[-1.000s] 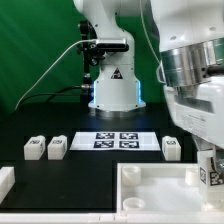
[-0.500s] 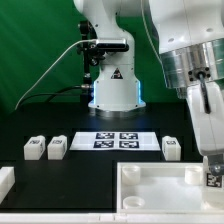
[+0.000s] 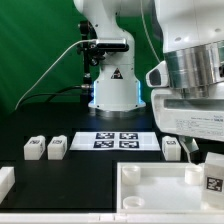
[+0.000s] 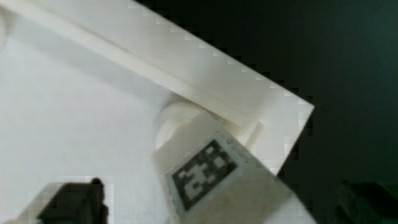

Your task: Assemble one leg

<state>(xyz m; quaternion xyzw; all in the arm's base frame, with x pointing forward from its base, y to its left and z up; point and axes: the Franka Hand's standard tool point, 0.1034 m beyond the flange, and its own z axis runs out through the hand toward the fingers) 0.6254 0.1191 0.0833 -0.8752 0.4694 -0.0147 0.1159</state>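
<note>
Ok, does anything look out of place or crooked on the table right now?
One leg stands out: it sits at a corner of the big white tray piece, its marker skewed against the rim in the wrist view. The other three legs stand upright on the table. Nothing looks damaged.

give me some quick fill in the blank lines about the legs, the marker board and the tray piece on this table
1. The marker board carries ___ black tags.
2. On the exterior view's left of it, ___ legs lie side by side.
3. The leg nearest the arm sits at a ___ of the white tray piece.
4. The table is ___ in colour.
Missing words: four; two; corner; black.
</note>
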